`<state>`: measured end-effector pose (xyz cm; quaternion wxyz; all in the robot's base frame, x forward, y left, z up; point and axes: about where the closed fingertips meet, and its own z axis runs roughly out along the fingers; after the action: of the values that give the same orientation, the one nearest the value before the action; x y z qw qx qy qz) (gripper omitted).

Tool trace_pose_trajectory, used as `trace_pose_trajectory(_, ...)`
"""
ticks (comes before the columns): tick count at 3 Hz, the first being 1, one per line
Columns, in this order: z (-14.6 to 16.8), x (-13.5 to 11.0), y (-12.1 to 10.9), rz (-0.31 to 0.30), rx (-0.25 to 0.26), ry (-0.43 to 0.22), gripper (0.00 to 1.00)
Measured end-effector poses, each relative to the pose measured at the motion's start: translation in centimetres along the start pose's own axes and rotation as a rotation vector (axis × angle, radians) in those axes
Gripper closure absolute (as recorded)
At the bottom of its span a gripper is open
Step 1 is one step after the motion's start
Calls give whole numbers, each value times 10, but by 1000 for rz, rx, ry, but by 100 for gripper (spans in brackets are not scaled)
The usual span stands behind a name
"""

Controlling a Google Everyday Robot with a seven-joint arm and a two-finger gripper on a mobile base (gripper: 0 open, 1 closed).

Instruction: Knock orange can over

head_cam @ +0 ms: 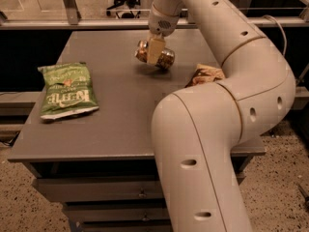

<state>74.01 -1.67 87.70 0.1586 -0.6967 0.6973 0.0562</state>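
The orange can (166,59) is a small can with a mottled orange-brown label and silver ends. It lies almost on its side, just above the grey table (120,115) at its far middle, with a shadow under it. My gripper (155,51) comes down from above and is opening around the can's middle. One pale finger (155,49) crosses the front of the can; the other finger is hidden behind it.
A green chip bag (65,88) lies flat on the left of the table. A brown chip bag (205,75) lies at the right, partly hidden by my arm (207,144), which fills the right foreground. Drawers sit below the table's front edge.
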Motion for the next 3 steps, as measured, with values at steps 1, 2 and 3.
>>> trace_pose_trajectory(1, 4, -2, -4, 0, 10, -6, 5)
trace_pose_trajectory(2, 12, -7, -5, -27, 3, 8, 0)
trace_pose_trajectory(3, 24, -12, -1, -78, -29, 48, 0)
